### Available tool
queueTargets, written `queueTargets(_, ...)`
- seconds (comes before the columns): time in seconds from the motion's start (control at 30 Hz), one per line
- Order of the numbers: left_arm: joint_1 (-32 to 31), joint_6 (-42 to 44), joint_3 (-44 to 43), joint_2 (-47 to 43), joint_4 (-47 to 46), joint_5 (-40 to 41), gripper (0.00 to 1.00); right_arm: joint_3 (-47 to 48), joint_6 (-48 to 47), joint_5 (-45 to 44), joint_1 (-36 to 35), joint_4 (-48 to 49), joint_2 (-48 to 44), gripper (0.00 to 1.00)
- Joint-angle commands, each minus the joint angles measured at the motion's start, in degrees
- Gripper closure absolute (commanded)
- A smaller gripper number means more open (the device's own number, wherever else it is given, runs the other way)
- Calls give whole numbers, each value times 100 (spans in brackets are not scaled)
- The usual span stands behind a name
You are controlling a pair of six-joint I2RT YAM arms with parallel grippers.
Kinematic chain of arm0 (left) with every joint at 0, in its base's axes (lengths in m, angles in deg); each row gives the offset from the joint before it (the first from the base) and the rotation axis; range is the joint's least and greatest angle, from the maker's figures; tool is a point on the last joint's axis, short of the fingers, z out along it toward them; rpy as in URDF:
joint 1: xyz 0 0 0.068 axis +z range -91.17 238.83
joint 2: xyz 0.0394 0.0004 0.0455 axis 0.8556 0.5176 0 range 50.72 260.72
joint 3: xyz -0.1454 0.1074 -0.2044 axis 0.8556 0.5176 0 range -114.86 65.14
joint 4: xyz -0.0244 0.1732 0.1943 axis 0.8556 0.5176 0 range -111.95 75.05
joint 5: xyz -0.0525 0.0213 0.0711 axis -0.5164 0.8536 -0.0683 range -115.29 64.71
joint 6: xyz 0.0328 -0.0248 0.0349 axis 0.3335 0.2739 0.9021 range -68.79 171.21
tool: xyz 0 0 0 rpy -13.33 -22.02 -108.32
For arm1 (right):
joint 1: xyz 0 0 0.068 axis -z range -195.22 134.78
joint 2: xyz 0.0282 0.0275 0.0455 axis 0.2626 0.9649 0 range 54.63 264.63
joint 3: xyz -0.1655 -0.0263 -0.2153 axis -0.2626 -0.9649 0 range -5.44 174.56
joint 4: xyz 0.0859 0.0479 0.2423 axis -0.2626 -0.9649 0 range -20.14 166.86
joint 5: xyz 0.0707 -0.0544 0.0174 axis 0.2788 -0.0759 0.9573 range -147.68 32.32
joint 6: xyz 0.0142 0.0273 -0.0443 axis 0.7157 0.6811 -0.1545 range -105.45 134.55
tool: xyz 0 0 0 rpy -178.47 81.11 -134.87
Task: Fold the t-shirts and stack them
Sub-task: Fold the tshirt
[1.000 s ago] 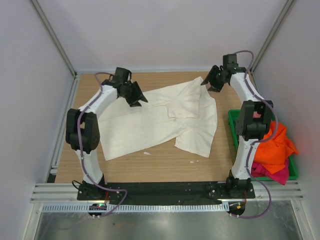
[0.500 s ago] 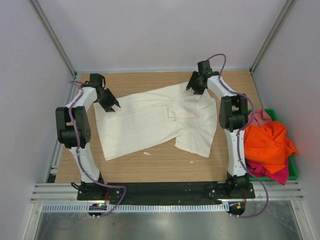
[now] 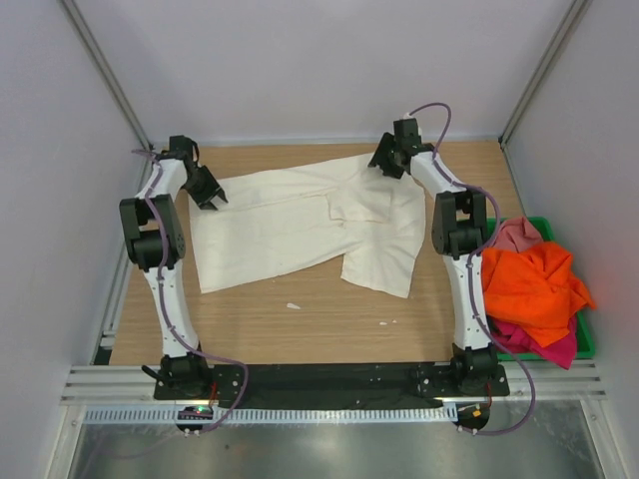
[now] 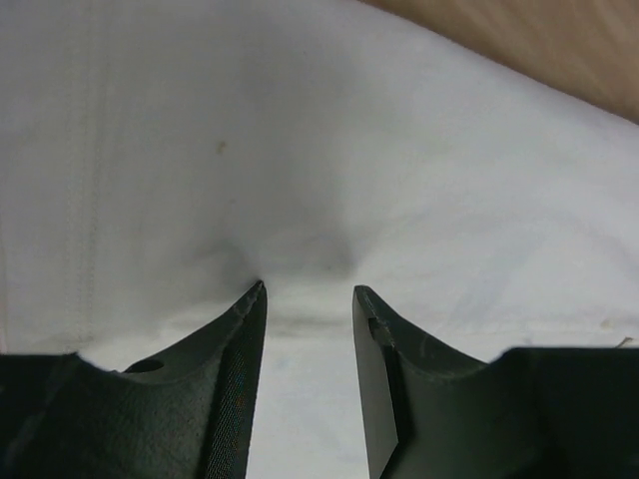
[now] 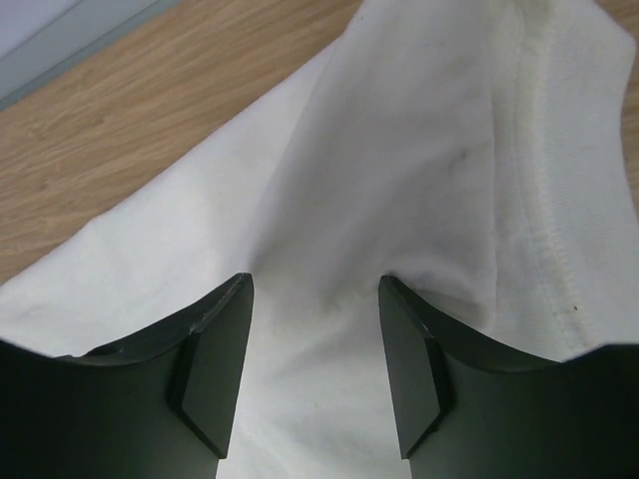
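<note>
Near right: green bin at the table's right edge. It holds a heap with the magenta t-shirt nearest, the orange t-shirt on top and the pink t-shirt at the far end. Both grippers are well apart from this pile.

Mid table: cream-white t-shirt lies flat on the wood, spread left to right. One flap hangs toward the near side, right of centre, and a smaller fold lies on top near the right.

Far left: left gripper is at the shirt's far-left corner, touching it. In the wrist view its fingers press into the cloth, which puckers at the tips and bunches in the gap. It is part open on the cream-white shirt.

Far right: right gripper is at the shirt's far-right corner. In the wrist view a ridge of cloth rises between its fingers, with the stitched hem just to the right. It is also part open on the cream-white shirt. The far edge of the shirt runs between the two grippers.
</note>
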Motion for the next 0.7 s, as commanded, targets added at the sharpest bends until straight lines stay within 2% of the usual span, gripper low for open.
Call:
queueTargets(0.0, 58, 464, -845, 695, 197, 369, 57, 513, 86, -10, 0, -202, 295, 40)
queueTargets(0.13, -65, 692, -1506, 408, 802, 508, 53, 944, 95, -10, 0, -807, 67, 37)
queueTargets(0.17, -126, 719, -1559, 241, 917, 587, 52, 1067, 95, -45, 0, -1262, -12, 37)
queueTargets(0.23, -293, 746, -1315, -450, 1041, 920, 48, 1165, 78, -212, 0, -1599, -458, 32)
queueTargets(0.3, -399, 658, -911, -1067, 1007, 1272, 45, 981, 69, -370, -9, -2065, -855, 23)
queueTargets(0.4, -461, 378, 510, -2368, 638, 1362, 45, 447, -2, -695, 0, -2645, -1672, 18)
queueTargets(0.47, -444, 202, 1714, -3262, 375, 1318, 45, 68, -54, -538, -9, -3004, -2285, 18)
queueTargets(0.53, -382, -106, 2436, -3801, 277, 1248, 48, -844, -63, -250, -26, -3086, -2796, 18)
queueTargets(0.57, -356, -220, 3231, -4309, 146, 1187, 50, -1231, -98, 31, -26, -2990, -3051, 18)
queueTargets(0.6, -277, -386, 3605, -4618, 49, 1177, 53, -1991, -116, 156, -44, -2919, -3611, 19)
queueTargets(0.67, 39, -809, 4613, -5137, -214, 897, 56, -2690, -203, 436, -61, -2735, -4115, 20)
